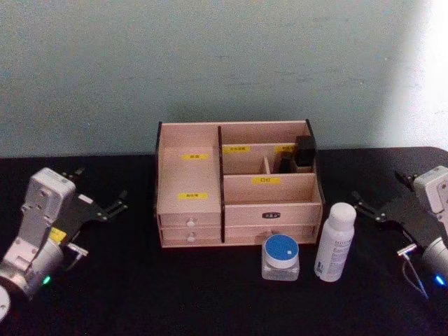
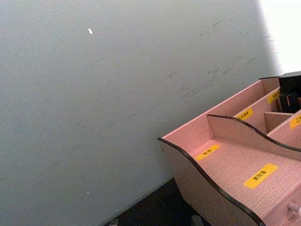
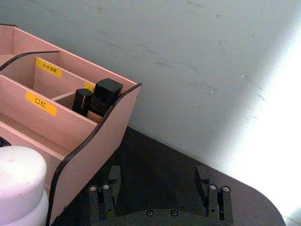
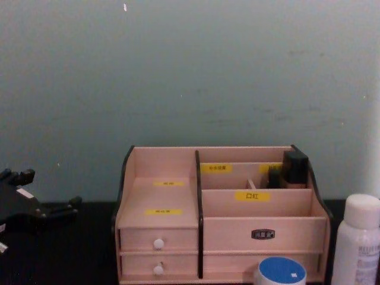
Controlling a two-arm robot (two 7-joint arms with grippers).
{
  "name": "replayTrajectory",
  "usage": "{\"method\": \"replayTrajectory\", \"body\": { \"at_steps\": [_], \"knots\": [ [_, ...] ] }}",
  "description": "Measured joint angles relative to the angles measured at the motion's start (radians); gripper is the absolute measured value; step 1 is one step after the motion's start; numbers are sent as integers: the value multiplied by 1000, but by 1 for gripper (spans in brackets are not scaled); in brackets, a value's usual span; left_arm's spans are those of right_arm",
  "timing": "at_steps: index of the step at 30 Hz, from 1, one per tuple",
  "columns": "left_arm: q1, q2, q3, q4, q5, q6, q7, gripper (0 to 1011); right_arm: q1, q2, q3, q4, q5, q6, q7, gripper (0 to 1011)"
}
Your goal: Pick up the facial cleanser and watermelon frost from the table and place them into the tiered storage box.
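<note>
Nothing stowed yet: bottle and jar both stand in front of the organiser, and both grippers are empty.

The tall slim white facial cleanser bottle (image 1: pixel 334 242) and the squat, blue-lidded watermelon frost jar (image 1: pixel 281 256) stand upright on the black worktop (image 1: pixel 210 301). They are just in front of the right half of the light wooden tiered storage box (image 1: pixel 273 213), the jar left of the bottle, so both picks and both placings remain. The left gripper (image 1: pixel 103 185) sits well to the box's left and the right gripper (image 3: pixel 160 188) to its right, beyond the bottle. Each has its fingers spread and holds nothing. One yellow label on the box reads "口红". The other labels, the dark front plate and the bottle's grey print are too small to read.
</note>
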Motion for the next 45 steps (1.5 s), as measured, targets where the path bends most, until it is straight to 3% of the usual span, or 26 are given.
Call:
{"method": "replayTrajectory", "body": {
  "at_steps": [39,45],
  "knots": [
    [0,0,0,0,0,0,0,1001,0,0,1,0,0,0,0,1003],
    [0,0,0,0,0,0,0,1001,-24,1,23,-25,-1,-3,16,1002]
  ]
}}
